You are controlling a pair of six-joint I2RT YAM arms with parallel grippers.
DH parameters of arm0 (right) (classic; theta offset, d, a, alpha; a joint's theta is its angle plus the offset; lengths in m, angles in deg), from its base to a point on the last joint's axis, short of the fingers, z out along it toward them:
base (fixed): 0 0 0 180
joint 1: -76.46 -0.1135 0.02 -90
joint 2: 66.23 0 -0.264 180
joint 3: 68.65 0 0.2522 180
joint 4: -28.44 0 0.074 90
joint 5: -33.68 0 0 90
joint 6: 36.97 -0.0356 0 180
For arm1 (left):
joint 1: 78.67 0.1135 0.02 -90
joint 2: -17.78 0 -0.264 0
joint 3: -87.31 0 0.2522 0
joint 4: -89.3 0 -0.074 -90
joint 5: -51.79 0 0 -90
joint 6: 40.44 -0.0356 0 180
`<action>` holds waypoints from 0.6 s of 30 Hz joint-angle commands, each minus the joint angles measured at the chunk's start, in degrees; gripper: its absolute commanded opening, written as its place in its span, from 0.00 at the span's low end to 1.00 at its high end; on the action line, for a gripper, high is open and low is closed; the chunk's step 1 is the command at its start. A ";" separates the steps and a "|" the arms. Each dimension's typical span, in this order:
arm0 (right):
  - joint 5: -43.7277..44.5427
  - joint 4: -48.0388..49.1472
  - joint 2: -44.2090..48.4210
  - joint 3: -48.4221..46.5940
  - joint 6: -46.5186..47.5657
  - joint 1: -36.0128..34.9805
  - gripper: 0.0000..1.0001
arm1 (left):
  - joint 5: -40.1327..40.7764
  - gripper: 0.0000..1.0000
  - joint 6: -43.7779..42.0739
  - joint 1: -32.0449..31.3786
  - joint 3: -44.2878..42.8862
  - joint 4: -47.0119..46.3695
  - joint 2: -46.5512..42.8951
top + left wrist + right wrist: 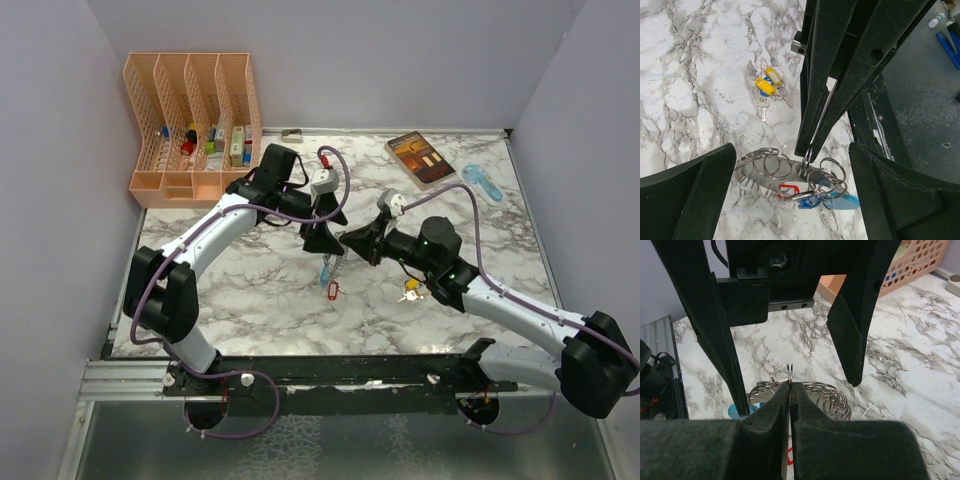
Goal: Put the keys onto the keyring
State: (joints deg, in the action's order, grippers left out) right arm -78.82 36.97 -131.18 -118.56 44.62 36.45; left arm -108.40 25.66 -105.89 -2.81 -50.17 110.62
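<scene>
The keyring (765,170) is a bunch of metal rings on a toothed grey plate, with a red tag and a light-blue piece. It hangs well above the marble at mid-table (328,272). My right gripper (790,385) is shut on one thin ring of the bunch (832,397), whose top pokes out above the pads. My left gripper (792,162) is open, one finger (695,195) on each side of the bunch without touching it, close against the right gripper (345,243). Keys with yellow tags (767,86) lie on the table, beside the right arm in the top view (410,291).
A peach slotted organiser (195,120) with small items stands at the back left. A brown phone-like slab (420,158) and a light-blue object (483,184) lie at the back right. A small grey piece (292,132) sits against the back wall.
</scene>
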 commanded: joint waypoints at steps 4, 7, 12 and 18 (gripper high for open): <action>5.86 15.12 3.68 6.36 -5.40 -0.33 0.01 | -3.51 0.99 1.59 -0.02 -0.33 -1.72 0.58; 6.19 15.97 4.08 6.76 -5.83 -0.33 0.01 | -3.37 0.99 1.61 -0.08 0.02 -2.01 0.83; 6.61 16.06 4.11 6.35 -5.94 -0.33 0.01 | -4.08 0.89 3.01 -0.30 0.29 -3.28 0.95; 7.11 17.29 3.77 6.19 -6.82 -0.40 0.01 | -2.91 0.78 4.77 -1.54 0.59 -4.75 1.41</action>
State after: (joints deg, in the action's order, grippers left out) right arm -73.64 49.12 -128.43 -111.37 39.05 36.41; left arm -109.78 28.94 -106.39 -2.64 -52.97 111.34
